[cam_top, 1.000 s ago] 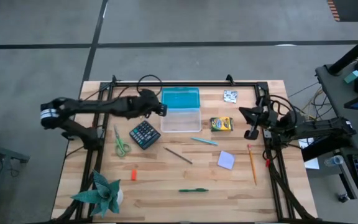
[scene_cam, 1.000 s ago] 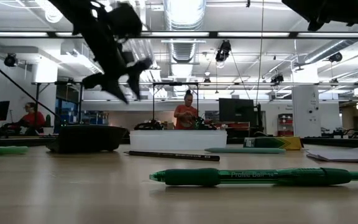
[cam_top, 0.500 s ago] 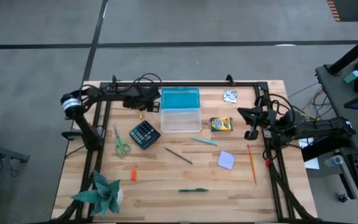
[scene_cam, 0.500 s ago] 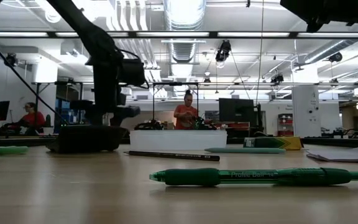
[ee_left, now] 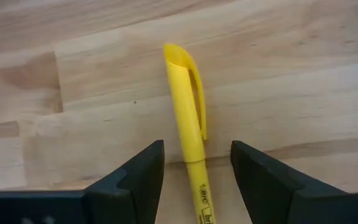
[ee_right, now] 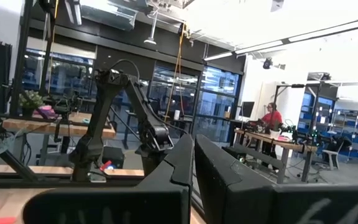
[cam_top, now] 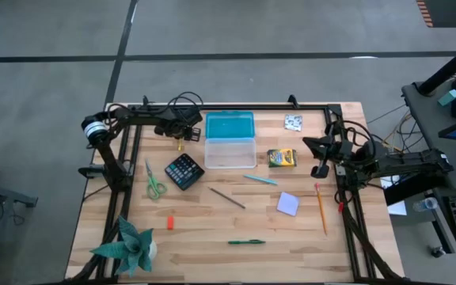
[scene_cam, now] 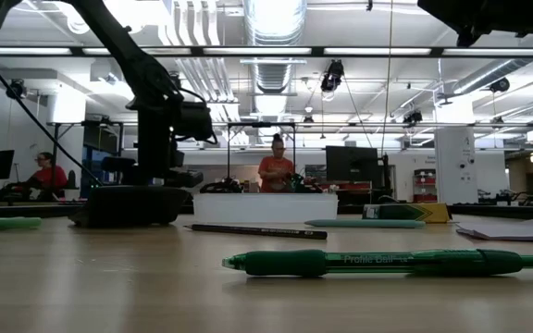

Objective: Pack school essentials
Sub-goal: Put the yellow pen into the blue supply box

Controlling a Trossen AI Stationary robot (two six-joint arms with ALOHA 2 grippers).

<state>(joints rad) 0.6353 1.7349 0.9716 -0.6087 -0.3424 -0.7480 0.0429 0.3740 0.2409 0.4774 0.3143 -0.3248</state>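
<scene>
My left gripper [cam_top: 181, 135] [ee_left: 194, 152] hangs open near the table's far-left corner. It points down over a yellow pen [ee_left: 188, 118] [cam_top: 179, 145] that lies flat on the wood. One finger stands on each side of the pen's barrel, touching nothing. The clear box with a teal lid [cam_top: 229, 139] sits just to the right of it. Scissors [cam_top: 153, 180], a crayon pack [cam_top: 282, 157], a teal pen [cam_top: 260, 180], a lavender pad [cam_top: 288, 203], an orange pencil [cam_top: 321, 209], an orange eraser [cam_top: 169, 222] and a green pen [cam_top: 246, 241] [scene_cam: 387, 263] lie about the table. My right gripper [cam_top: 321, 161] [ee_right: 192, 155] waits shut at the right edge.
A dark calculator [cam_top: 184, 170] lies near the scissors and a dark pencil [cam_top: 226, 197] at mid-table. A green spiky plant [cam_top: 129, 245] stands at the near-left corner, and a small white item [cam_top: 293, 122] sits by the far edge. People work in the room behind.
My left gripper has drawn back from beside the box toward the table's left. It has tipped its fingers downward and sunk close to the table over the yellow pen. The right arm has kept still.
</scene>
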